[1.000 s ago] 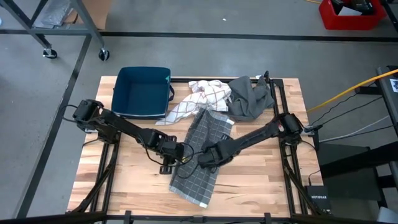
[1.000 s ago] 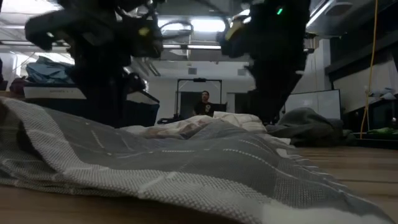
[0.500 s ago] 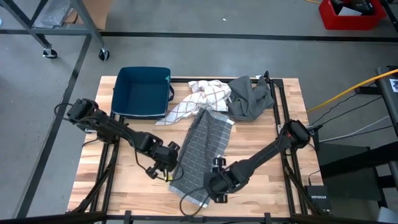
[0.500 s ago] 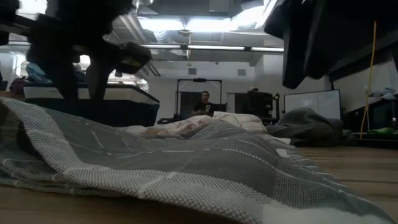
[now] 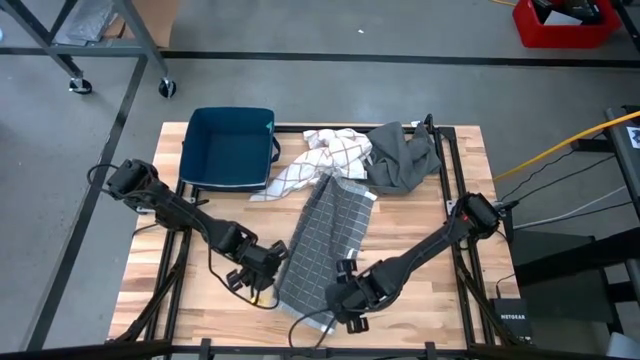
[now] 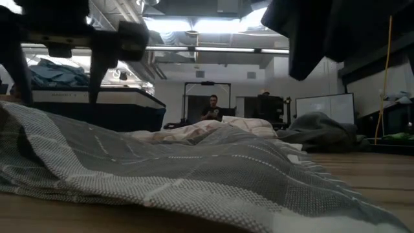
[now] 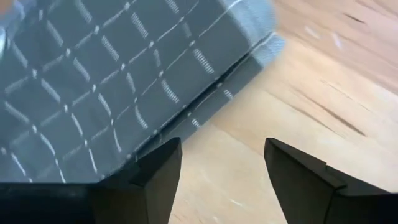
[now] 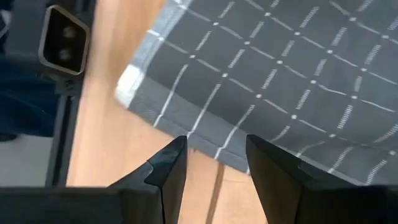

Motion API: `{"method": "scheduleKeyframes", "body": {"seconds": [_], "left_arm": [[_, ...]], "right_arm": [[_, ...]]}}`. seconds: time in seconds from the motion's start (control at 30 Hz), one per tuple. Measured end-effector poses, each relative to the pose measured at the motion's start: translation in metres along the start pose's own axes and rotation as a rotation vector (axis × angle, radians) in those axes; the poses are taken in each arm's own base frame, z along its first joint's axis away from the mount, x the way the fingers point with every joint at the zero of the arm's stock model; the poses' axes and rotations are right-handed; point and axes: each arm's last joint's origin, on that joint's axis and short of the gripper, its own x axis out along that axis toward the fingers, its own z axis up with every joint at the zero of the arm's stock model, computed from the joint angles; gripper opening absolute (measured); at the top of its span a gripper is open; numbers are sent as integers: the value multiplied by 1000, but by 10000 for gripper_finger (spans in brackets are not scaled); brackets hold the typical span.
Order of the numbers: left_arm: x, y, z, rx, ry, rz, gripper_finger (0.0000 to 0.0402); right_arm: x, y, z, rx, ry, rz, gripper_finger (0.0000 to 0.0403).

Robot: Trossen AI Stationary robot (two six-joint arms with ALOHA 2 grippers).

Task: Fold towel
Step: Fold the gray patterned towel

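High view, towel: grey checked towel (image 5: 325,240) stretched as a long strip on the wooden table (image 5: 420,245), long axis from upper right of centre down to lower left of centre, near end close to the bottom edge.
High view, left gripper: left gripper (image 5: 262,268) just beside the strip's left long edge, low in the frame; nothing held.
High view, right gripper: right gripper (image 5: 340,300) at the strip's lower right corner, the nearer of the two to the near end.
High view, rest: blue bin (image 5: 232,148) upper left; white checked cloth (image 5: 320,160) and plain grey cloth (image 5: 402,158) bunched at the strip's far end.
Low view: woven grey fabric with pale lines rumpled across the foreground, soft and limp; a person far behind in the room.
Left wrist view: dark fingers spread wide over bare wood, empty; hemmed towel edge just ahead, running diagonally.
Right wrist view: fingers parted about halfway, nothing between them; towel hem and pale corner just beyond the tips.
Judgement: near end and its two corners likely the next grip, fold along the long axis.
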Motion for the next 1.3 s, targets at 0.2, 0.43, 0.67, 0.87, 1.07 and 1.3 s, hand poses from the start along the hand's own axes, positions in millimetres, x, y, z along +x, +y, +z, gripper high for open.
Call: {"method": "scheduleKeyframes", "body": {"seconds": [0.2, 0.43, 0.67, 0.87, 1.07, 1.3], "left_arm": [[7, -7, 4, 145, 22, 2, 223], [18, -11, 10, 255, 56, 61, 224], [29, -4, 18, 279, 0, 140, 224], [42, -3, 13, 357, 47, 119, 224], [52, -1, 10, 400, 81, 111, 224], [55, 2, 15, 409, 32, 156, 224]], "right_arm": [[13, 5, -1, -28, 16, 42, 170], [34, 13, -5, -52, 24, 47, 170], [38, 12, -5, -75, 27, 33, 170], [47, 12, -7, -159, 36, 13, 170], [56, 12, -8, -241, 39, 13, 170], [74, 14, -8, -285, 16, 12, 170]]}}
